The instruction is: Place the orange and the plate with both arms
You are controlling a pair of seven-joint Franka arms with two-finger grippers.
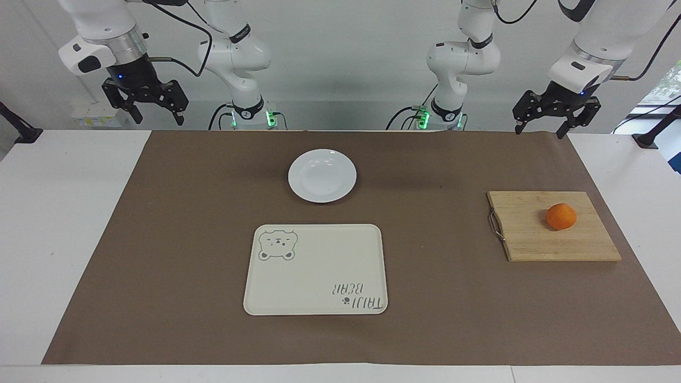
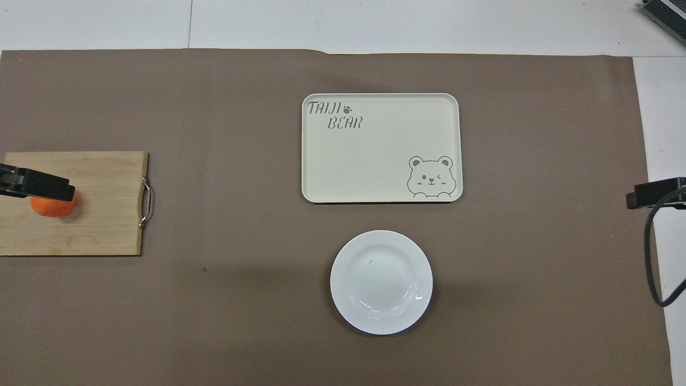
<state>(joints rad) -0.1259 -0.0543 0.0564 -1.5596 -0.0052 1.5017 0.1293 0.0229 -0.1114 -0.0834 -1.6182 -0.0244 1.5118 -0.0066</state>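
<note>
I see my left hand (image 1: pixel 548 127) at the upper right of the facing frame, raised high over the cutting board, fingers spread and holding nothing. My right hand (image 1: pixel 155 113) hangs at the upper left of that frame, high over the middle of the mat's left edge, fingers also spread and empty. Both arms wait up there.

Below the left hand, at the frame's right, one orange (image 1: pixel 561 216) sits on one wooden cutting board (image 1: pixel 532 239), toward the board's outer edge, away from its metal handle (image 1: pixel 496 225). One white plate (image 1: pixel 322 175) lies flat near the upper centre of the frame. One cream tray (image 1: pixel 315 269) with a bear drawing lies just below it in the frame, with a strip of mat between them.

I have broad bare mat between tray and board, and at the frame's left. White worktop borders the mat on both ends and along the bottom of the frame. A pale wall (image 1: pixel 340 53) stands at the top of the frame.
</note>
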